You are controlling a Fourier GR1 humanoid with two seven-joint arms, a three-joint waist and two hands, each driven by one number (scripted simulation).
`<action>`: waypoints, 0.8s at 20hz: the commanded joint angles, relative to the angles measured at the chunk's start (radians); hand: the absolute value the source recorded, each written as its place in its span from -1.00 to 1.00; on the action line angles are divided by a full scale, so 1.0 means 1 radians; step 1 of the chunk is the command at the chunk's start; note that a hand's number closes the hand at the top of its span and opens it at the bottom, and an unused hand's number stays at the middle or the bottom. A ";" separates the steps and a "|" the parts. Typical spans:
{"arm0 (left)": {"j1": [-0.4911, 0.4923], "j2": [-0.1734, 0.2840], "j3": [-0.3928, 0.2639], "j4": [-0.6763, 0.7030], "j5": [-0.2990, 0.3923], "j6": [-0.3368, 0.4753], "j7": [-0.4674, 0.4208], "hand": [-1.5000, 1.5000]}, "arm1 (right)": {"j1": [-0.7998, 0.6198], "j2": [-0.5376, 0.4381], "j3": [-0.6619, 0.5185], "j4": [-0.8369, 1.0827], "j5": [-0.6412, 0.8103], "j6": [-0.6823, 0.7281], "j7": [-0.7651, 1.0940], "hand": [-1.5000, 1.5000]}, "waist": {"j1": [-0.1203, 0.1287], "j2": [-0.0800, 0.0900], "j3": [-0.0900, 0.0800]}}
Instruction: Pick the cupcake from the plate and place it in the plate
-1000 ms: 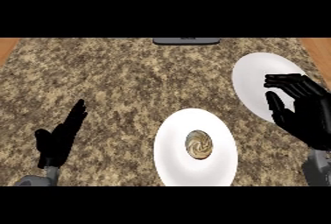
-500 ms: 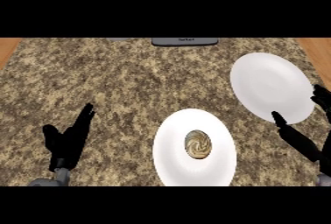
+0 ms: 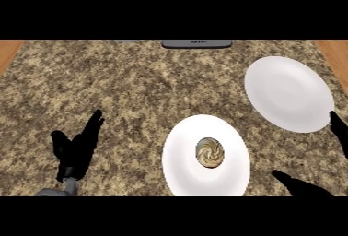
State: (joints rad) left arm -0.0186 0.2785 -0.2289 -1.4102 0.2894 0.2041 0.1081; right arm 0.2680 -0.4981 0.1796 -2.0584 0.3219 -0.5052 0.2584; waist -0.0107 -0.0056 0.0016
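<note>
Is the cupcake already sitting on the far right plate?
No, the cupcake sits in the near plate, while the far right plate holds nothing.

Lower left of frame: black left hand (image 3: 76,148) with slender fingers on a grey forearm (image 3: 60,191). Lower right: matte-black right hand (image 3: 304,186), partly cropped.

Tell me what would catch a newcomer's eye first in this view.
The two white plates stand out against the speckled granite counter: the near plate at lower centre holds a swirled cupcake, and the far plate at upper right holds nothing. Next come the black hands: the left hand rests open at lower left, fingers up, and the right hand shows partly at the lower right edge.
</note>
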 commanded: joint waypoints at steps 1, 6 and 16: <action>0.031 0.009 -0.002 0.006 0.030 -0.034 0.046 0.00 | 0.032 -0.124 0.039 -0.060 0.045 0.159 0.182 -1.00 | 0.013 0.006 -0.006; 0.016 -0.025 -0.030 -0.023 -0.003 0.003 0.081 0.00 | -0.075 -0.138 0.133 -0.197 0.171 0.285 0.512 -1.00 | 0.021 0.006 -0.005; 0.011 -0.042 -0.014 -0.003 -0.019 -0.029 0.078 0.00 | -0.423 0.137 0.366 0.028 0.419 0.440 0.844 -1.00 | 0.023 0.006 -0.003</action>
State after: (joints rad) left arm -0.0326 0.2518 -0.2295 -1.4287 0.2664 0.1965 0.1682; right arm -0.0439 -0.4519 0.4908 -2.1009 0.6656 -0.1309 0.9752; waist 0.0134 -0.0025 0.0028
